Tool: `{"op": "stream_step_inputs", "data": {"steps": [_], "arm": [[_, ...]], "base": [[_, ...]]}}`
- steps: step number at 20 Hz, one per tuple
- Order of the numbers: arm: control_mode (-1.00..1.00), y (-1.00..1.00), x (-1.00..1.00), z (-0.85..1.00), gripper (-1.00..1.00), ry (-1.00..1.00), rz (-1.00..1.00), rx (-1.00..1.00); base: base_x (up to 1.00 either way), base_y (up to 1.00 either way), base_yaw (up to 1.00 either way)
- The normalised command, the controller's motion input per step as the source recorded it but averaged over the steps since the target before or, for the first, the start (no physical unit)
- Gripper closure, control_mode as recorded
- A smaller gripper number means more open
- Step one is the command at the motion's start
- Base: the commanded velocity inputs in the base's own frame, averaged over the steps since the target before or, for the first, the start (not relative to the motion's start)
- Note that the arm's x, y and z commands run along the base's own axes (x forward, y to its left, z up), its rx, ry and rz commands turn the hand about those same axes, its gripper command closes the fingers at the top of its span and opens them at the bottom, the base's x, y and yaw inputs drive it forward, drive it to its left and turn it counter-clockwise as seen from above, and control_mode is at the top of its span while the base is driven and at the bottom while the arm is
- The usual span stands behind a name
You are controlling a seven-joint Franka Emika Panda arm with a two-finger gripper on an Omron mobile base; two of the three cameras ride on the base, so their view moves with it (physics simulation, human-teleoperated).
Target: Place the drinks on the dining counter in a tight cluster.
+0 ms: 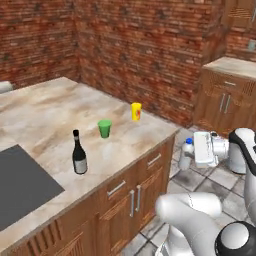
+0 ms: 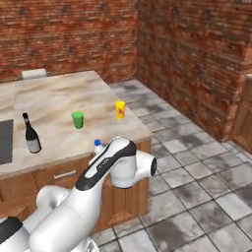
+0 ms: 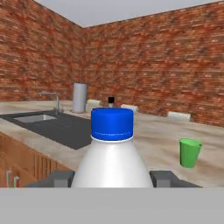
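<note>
Between the gripper (image 3: pixel 112 178) fingers (image 3: pixel 162 178), off the counter's end, stands the upright water bottle (image 3: pixel 112 159), blue cap up, pinched from both sides and held in the air beside the dining counter (image 1: pixel 55 112). Farther on, the green cup (image 1: pixel 104 128) and yellow cup (image 1: pixel 136 111) sit on the marble, with the wine bottle (image 1: pixel 79 153) near the dark sink (image 1: pixel 22 185).
</note>
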Motion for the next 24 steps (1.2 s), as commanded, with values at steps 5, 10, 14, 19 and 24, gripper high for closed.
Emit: {"op": "stream_step_inputs", "data": {"steps": [5,10,14,19,24], "arm": [[1.00,0.00,0.00,0.00,1.00,0.00,0.00,0.00],[1.00,0.00,0.00,0.00,1.00,0.00,0.00,0.00],[1.00,0.00,0.00,0.00,1.00,0.00,0.00,0.00],[1.00,0.00,0.00,0.00,1.00,0.00,0.00,0.00],[1.00,0.00,0.00,0.00,1.00,0.00,0.00,0.00]], "base": [[0.16,0.00,0.92],[0.30,-0.19,0.62],[0.53,-0.37,0.20],[0.49,-0.46,0.14],[0.47,-0.29,0.16]]}}
